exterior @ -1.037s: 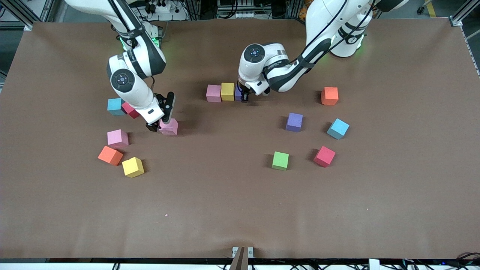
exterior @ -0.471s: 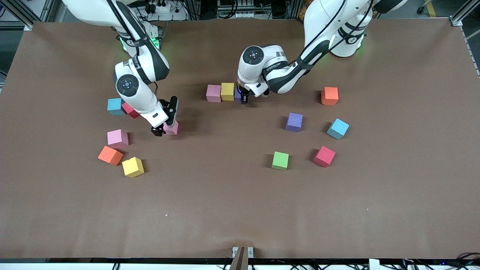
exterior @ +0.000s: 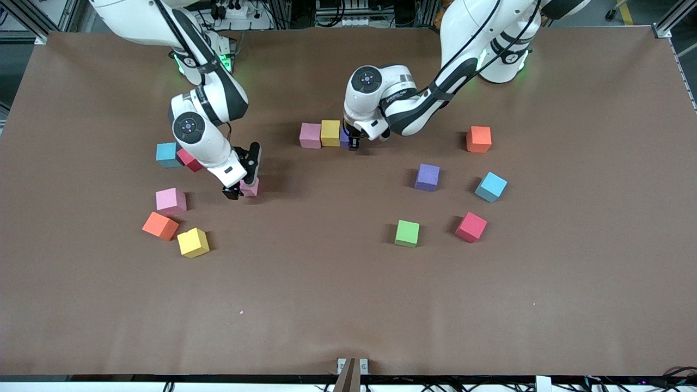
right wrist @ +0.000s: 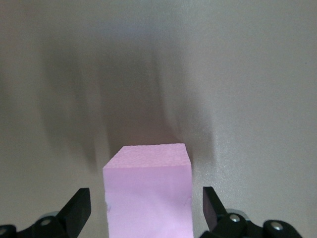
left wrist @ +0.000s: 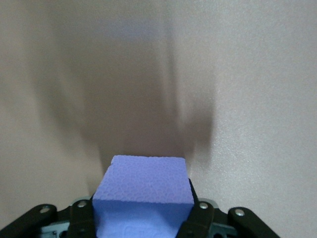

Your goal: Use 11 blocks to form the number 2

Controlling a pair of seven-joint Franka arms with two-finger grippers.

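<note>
high front view, two close wrist views

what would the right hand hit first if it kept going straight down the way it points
Most likely the pink block that sits between its open fingers. The right hand points down at the table with that block in the gap; how much height is left is unclear.

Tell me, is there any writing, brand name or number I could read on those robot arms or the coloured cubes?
None can be read.
Left arm: a line of dark print on its wrist, too small to read.
Blocks, such as the green block: plain, no marks.
Table: no writing.
</note>
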